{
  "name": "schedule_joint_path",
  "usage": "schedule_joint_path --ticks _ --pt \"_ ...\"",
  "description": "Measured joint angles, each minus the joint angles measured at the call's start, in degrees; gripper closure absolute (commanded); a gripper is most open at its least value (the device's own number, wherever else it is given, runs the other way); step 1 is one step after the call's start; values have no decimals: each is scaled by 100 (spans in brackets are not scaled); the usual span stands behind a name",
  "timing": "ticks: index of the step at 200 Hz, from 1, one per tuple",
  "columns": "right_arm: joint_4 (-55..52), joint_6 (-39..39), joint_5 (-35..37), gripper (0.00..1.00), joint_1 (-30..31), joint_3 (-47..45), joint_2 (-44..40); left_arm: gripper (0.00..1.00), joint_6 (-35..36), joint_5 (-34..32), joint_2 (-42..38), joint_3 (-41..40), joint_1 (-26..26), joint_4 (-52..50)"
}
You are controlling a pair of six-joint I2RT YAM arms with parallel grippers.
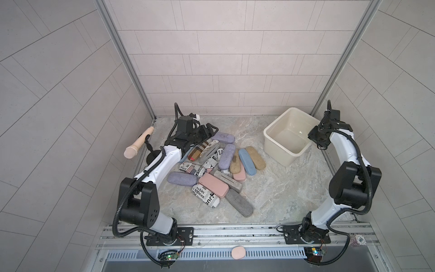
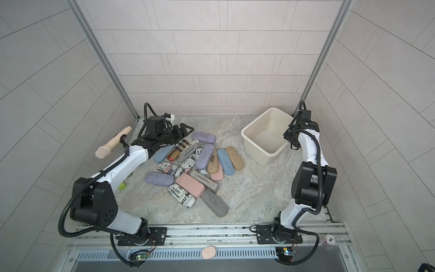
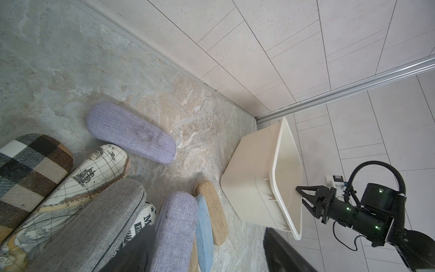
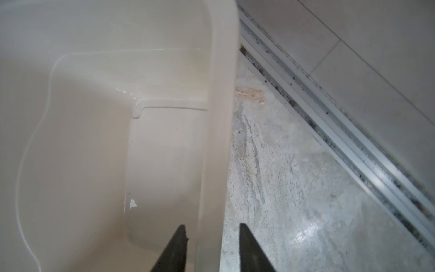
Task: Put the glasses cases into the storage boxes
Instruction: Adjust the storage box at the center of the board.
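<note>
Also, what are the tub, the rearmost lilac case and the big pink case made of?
Tub: likely moulded plastic, cream, glossy; highlights glint on its inner floor.
Rearmost lilac case: woven fabric cover, matte; crosshatch weave shows in the left wrist view, shell underneath unknown.
Big pink case: smooth, matte, no weave visible; plastic or faux leather, can't tell.

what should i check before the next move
1. Tub upright and empty: ok.
2. Right claw clear of the tub: not ok, it straddles the wall, jaws apart.
3. Left claw open and empty: ok.
4. Purple case by the left claw has nothing on top: ok.
5. Cases in the tub: not ok, all lie in the pile.
6. Pink thing on the front rail is a case: cannot tell.
</note>
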Motion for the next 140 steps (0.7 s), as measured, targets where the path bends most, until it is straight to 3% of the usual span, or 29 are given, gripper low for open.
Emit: schedule_joint_path --ticks 51,91,112,140 --pt "-249 -361 446 26 225 -61 -708 21 22 35 0 2 0 -9" --pt "-249 -422 831 23 1241 -61 -1471 21 22 35 0 2 0 -11" --pt "-125 -330 876 20 1954 -52 -1405 21 24 33 0 2 0 -13" --pt "52 -133 844 15 2444 173 -787 21 24 35 0 2 0 -17"
